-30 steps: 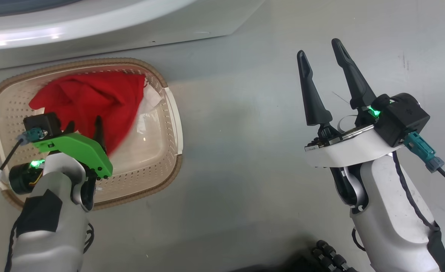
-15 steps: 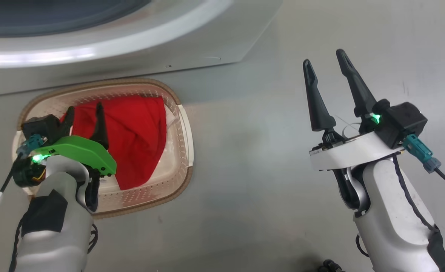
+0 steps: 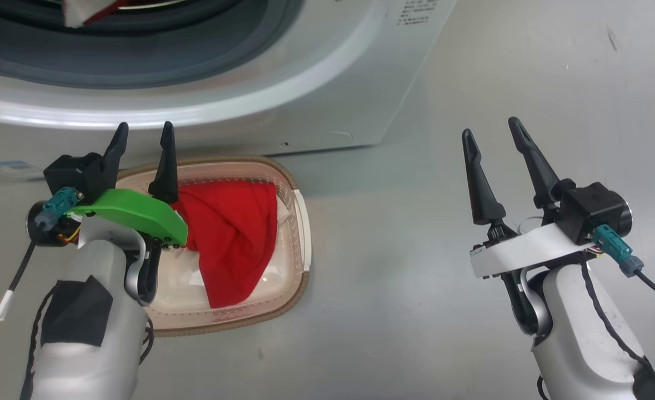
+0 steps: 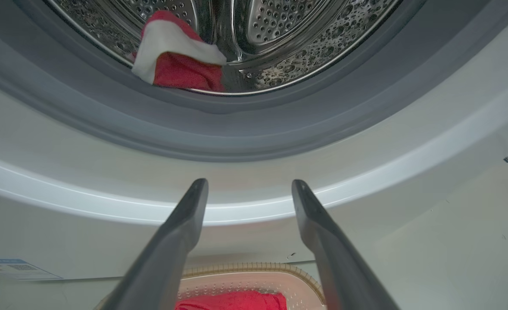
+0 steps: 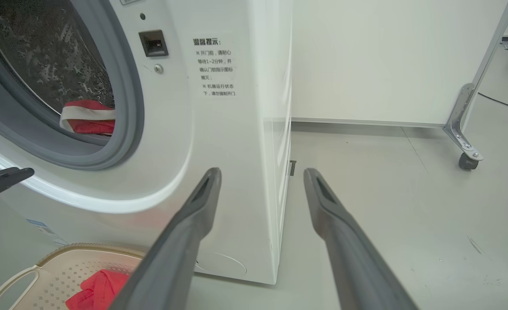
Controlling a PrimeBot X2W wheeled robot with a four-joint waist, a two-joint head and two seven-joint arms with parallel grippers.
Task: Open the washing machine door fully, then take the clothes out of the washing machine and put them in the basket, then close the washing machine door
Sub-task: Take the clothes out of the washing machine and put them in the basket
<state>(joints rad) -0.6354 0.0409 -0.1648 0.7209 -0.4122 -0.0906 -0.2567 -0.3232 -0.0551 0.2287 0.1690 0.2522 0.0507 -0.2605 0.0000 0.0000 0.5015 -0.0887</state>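
**Spotter:** What's changed at your end?

**Operator:** My left gripper (image 3: 144, 128) has come up out of the basket (image 3: 233, 325) and now points at the washing machine (image 3: 333, 83), which is at twelve o'clock from it. Its fingers are spread wide with nothing between them. The head camera tilted up as well, so the basket's slide down the picture is not a real move.

**Spotter:** And the clothes?

**Operator:** One red garment (image 3: 233, 233) lies in the basket at about five o'clock from the left gripper. It is bunched toward the right end, clear of the fingers. I'd call that drop done.

**Spotter:** So the machine's unloaded?

**Operator:** No. In my left wrist view a second red piece (image 4: 176, 56) with a white band sits at eleven o'clock. It is on the lip of the steel drum (image 4: 279, 34), just behind the grey gasket (image 4: 236, 125).

**Spotter:** And the right arm?

**Operator:** The right gripper (image 3: 489, 129) hovers at three o'clock over the floor (image 3: 394, 278), well apart from the basket. It is spread and empty.

**Spotter:** What's next?

**Operator:** I'd reach into the drum with the left. Soft cloth could drag on the gasket fold, so I'd pinch it deep.
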